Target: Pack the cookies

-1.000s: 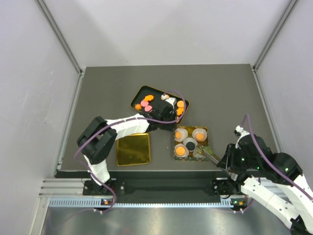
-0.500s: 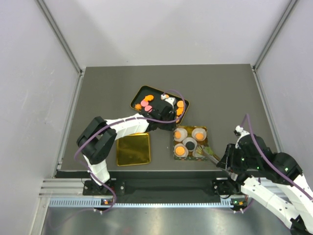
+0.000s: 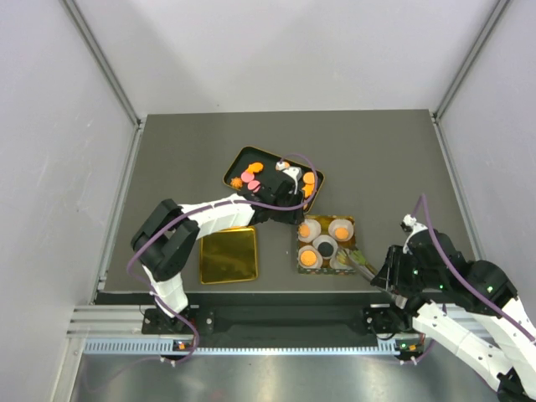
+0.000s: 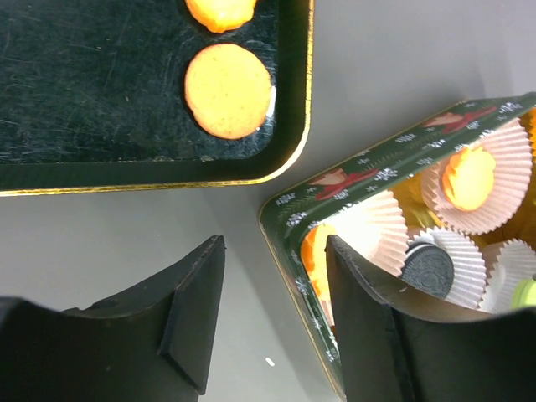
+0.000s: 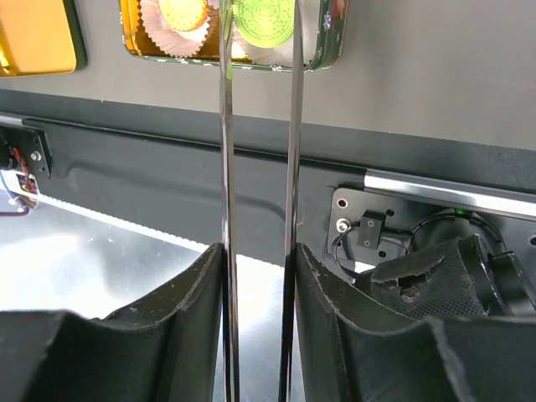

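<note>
The cookies are found in two places. Several orange and pink ones (image 3: 251, 172) lie loose in a black tray (image 3: 270, 161) near the middle of the desk (image 3: 377, 159). In the left wrist view a round orange cookie (image 4: 228, 90) is seen flat on the tray floor near its gold-edged corner. Others are already set in white paper cups (image 4: 502, 142) inside a green decorated tin (image 4: 368, 172) that stands just beside the tray, on its near right. An orange cookie (image 4: 469, 177) is seen in one cup, and a black one (image 4: 430, 268) lies flat in the middle cup. A green round cookie (image 5: 264, 21) is pinched at the tips of long metal tweezers (image 5: 226, 167) above the near edge of the tin.

The tweezers are clamped between the right jaws, which are closed down onto the two blades. The left jaws are held partly apart and grasp nothing. They are lowered over the tin's corner next to the tray, with one side over the bare desk and the other over the tin's inside. Whether the tin is touched cannot be told.

A gold lid (image 3: 228, 255) lies flat on the desk to the left of the tin, apart from it.
</note>
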